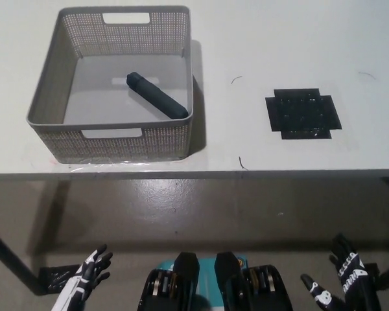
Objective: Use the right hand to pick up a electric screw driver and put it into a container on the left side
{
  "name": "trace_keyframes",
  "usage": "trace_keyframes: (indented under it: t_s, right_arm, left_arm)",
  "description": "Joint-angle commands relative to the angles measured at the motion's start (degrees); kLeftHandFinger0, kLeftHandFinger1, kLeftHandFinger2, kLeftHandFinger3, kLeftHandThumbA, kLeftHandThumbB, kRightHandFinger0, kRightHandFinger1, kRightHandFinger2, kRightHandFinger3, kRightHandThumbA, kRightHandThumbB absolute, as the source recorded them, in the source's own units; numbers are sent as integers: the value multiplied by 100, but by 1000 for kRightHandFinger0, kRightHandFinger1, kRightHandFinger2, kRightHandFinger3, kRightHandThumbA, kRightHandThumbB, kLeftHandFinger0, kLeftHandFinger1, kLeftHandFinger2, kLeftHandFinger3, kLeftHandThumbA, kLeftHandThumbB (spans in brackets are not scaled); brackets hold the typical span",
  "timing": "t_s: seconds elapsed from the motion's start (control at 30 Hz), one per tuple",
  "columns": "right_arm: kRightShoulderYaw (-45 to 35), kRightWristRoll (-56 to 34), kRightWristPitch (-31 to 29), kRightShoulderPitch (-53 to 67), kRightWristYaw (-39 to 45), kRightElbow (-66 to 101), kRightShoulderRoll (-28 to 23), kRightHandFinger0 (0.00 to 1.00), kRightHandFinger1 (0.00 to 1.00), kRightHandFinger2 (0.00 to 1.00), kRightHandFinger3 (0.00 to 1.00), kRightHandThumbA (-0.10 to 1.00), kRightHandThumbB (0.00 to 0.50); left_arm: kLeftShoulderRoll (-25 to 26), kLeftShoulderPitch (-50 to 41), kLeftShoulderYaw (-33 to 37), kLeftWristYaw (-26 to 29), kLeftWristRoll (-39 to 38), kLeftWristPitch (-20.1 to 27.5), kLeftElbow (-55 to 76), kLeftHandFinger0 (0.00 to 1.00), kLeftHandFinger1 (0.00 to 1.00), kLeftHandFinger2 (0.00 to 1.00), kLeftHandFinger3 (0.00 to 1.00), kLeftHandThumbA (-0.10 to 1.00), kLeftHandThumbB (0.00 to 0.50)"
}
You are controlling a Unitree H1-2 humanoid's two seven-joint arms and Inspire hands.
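The electric screw driver (pixel 157 95) already lies inside the grey container (pixel 175 138) at upper left, so the right hand (pixel 342 285), fingers spread and empty at lower right, just needs parking low like the spread-fingered left hand (pixel 85 277).

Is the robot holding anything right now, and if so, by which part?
Nothing. Both the right hand and left hand are open below the table; the electric screwdriver lies in the basket.

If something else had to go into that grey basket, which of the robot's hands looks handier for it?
Probably the left hand: it hangs open below the table edge on the same side as the basket, where the electric screwdriver already lies. The right hand, also open and low, is far across, beyond the black mat.
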State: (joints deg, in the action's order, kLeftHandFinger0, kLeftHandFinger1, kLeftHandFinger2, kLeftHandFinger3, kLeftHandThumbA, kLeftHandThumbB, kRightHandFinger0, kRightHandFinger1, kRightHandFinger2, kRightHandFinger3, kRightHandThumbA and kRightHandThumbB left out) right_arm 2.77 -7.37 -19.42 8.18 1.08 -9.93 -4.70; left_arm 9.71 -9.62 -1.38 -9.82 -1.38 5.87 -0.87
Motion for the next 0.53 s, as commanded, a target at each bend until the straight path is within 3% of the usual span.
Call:
trace_keyframes:
  t_s: [0.0,0.5]
  right_arm:
    - [-64,-68,-381,-249,199,-128,4,1000,1000,1000,1000,891,280]
    - [-110,16,-363,-372,163,-374,34,1000,1000,1000,1000,883,242]
  left_arm:
    - [-40,20,-114,135,-114,194,113,1000,1000,1000,1000,1000,57]
    - [-43,75,-166,109,-132,137,114,1000,1000,1000,1000,1000,39]
